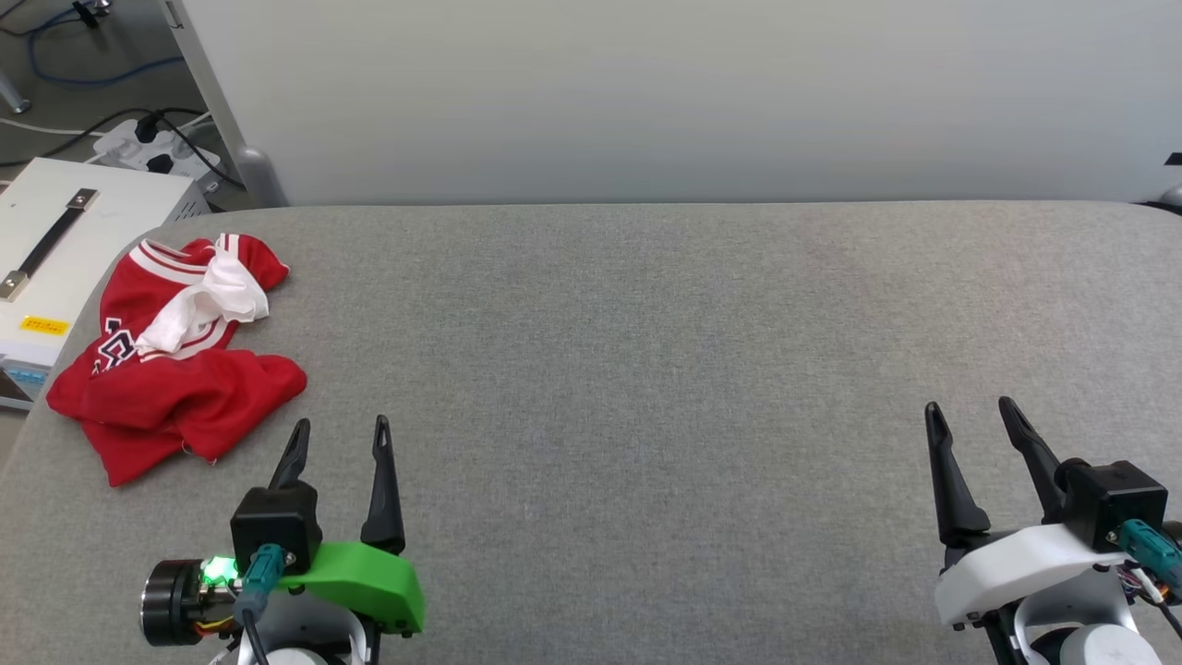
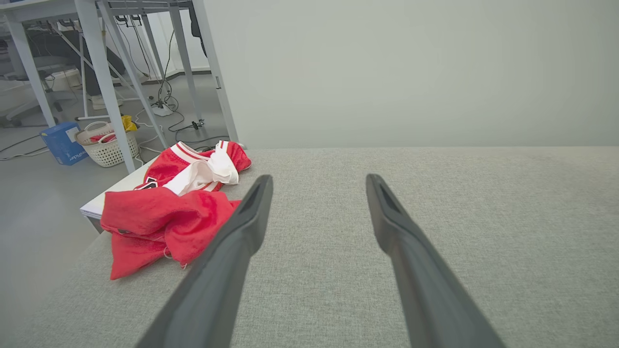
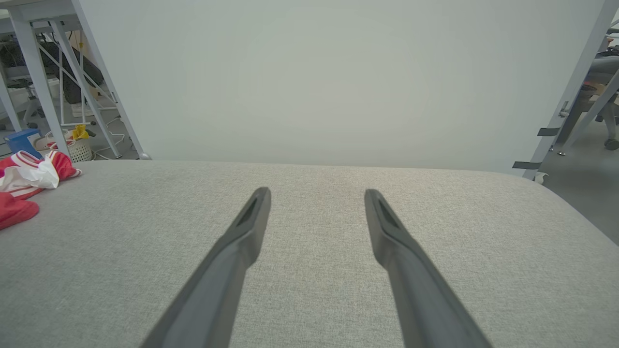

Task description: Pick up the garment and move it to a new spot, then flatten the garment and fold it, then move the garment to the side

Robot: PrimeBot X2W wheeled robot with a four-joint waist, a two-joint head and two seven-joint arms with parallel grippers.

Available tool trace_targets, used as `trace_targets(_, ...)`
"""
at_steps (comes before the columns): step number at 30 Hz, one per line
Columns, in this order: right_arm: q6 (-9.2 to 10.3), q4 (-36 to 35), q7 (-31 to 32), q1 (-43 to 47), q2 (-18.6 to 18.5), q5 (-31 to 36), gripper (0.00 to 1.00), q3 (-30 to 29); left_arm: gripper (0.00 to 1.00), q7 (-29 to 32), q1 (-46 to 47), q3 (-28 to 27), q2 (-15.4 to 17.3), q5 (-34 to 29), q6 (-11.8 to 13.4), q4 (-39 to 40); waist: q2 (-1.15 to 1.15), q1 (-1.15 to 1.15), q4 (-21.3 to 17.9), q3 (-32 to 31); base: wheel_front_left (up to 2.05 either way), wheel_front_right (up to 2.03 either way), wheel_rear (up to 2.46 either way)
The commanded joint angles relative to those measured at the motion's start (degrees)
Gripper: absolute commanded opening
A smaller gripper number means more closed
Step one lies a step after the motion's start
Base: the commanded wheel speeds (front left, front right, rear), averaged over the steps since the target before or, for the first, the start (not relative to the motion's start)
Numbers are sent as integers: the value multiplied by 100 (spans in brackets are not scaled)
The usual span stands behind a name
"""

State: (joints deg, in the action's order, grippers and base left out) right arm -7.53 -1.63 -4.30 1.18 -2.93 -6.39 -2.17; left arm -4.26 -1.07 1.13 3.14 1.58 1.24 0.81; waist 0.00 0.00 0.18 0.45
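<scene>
The garment (image 1: 175, 360) lies crumpled at the far left of the grey table, red with a white sleeve bunched on top and black letters showing at its left side. In the left wrist view the garment (image 2: 169, 208) sits just left of my left finger. My left gripper (image 1: 340, 427) hovers open just to the right of and nearer than the heap, nothing between its fingers. My right gripper (image 1: 970, 408) stands open at the lower right, far from the shirt. From the right wrist camera the garment (image 3: 24, 186) shows at the left edge.
The grey fabric-covered table (image 1: 646, 369) stretches wide to the right of the shirt. A white partition (image 1: 646, 92) stands behind its far edge. A white box with a handle (image 1: 55, 249) sits off the table's left edge, and cables and a power strip (image 1: 138, 143) lie on the floor.
</scene>
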Motion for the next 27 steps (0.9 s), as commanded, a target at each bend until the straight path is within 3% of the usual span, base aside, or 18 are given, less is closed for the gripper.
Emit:
trace_targets(1, 1, -46, -67, 75, 2, -88, 100, -26, 100, -65, 45, 4, -9, 36, 39, 29, 0, 0, 2, 2, 0, 0, 0)
trace_targets(27, 2, -42, -375, 202, 3, -373, 100, -38, 100, -375, 33, 87, -14, 103, 116, -2, 0, 0, 15, 22, 0, 0, 0)
